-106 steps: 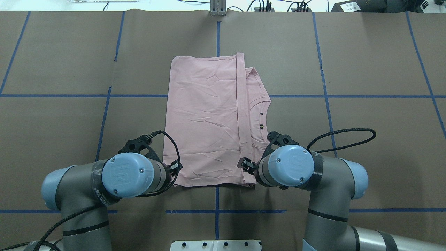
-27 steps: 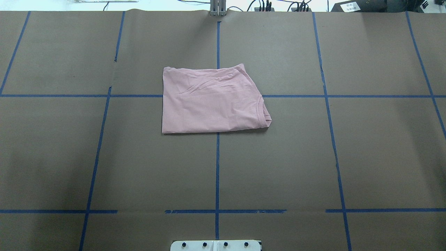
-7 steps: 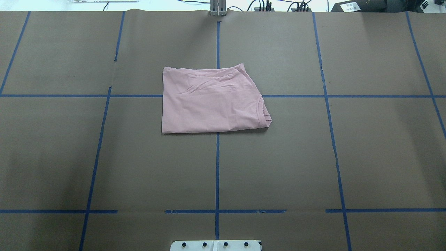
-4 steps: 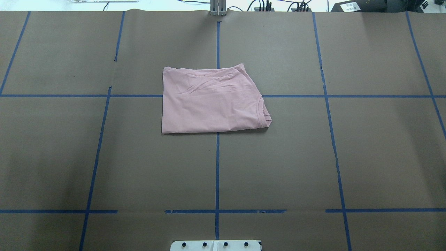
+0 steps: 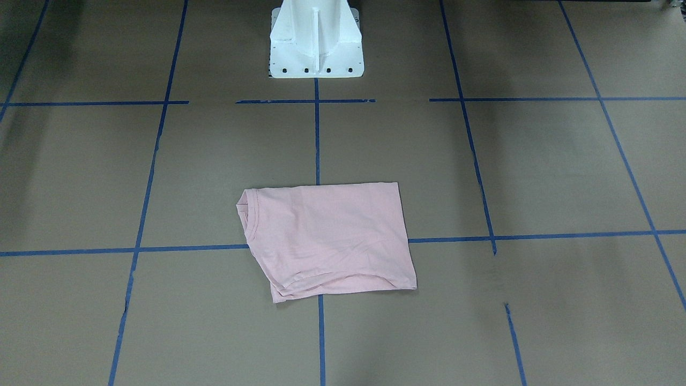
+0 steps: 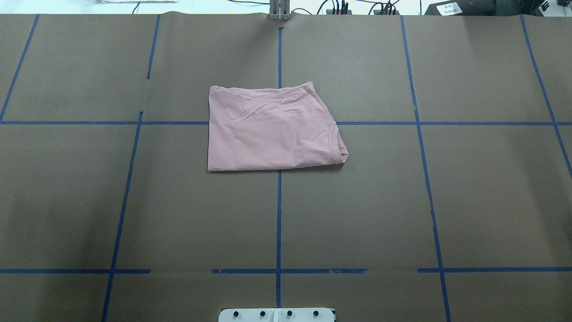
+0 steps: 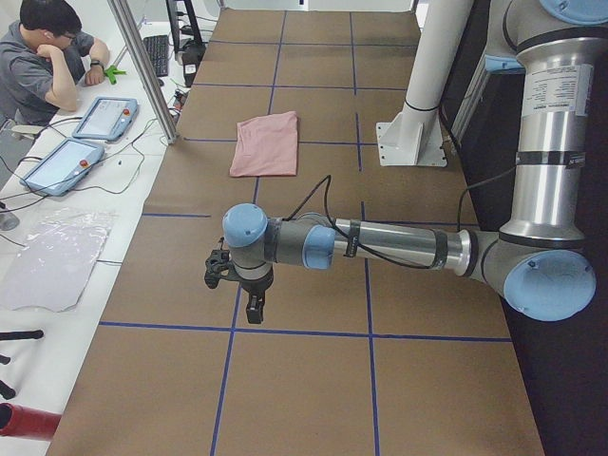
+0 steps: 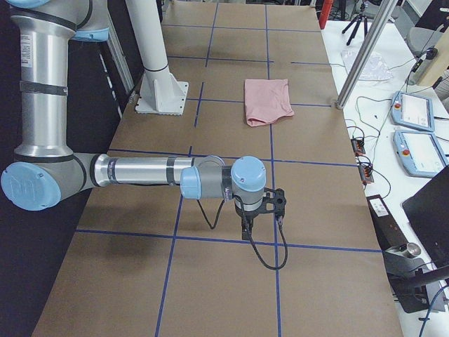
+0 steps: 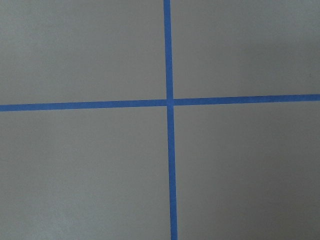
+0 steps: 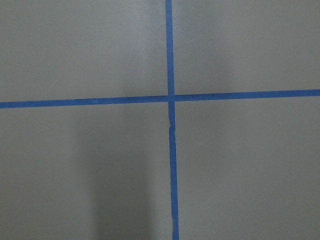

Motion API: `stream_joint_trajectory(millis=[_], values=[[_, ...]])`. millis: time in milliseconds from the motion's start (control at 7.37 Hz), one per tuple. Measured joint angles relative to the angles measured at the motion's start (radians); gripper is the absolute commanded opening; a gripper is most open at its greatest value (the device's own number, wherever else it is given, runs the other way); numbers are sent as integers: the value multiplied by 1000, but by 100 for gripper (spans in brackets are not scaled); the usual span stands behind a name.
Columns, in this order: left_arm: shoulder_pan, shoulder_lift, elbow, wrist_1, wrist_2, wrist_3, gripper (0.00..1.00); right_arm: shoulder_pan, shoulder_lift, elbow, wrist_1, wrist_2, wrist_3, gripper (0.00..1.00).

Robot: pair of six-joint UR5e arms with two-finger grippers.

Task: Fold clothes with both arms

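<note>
T-shirt (image 6: 272,129): pale pink, folded into 1 compact rectangle, plain side up, light creases, ribbed collar (image 6: 336,143) showing at the edge on the robot's right. It lies flat on the desk (image 6: 402,201), straight out from the white pedestal base (image 6: 277,314), well apart from it. Left pincer (image 7: 236,290) and right pincer (image 8: 261,210) hover over bare desk, far out to either side of the base. Released or clenched: cannot tell.

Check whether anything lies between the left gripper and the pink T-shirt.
Nothing visible does. Only the tape-lined brown paper lies between the left gripper and the folded T-shirt.
</note>
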Motion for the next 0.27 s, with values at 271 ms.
stream_joint_trajectory(millis=[271], values=[[0,0,1,0,0,0,100,0,-1,-3,3,2,-1,100]])
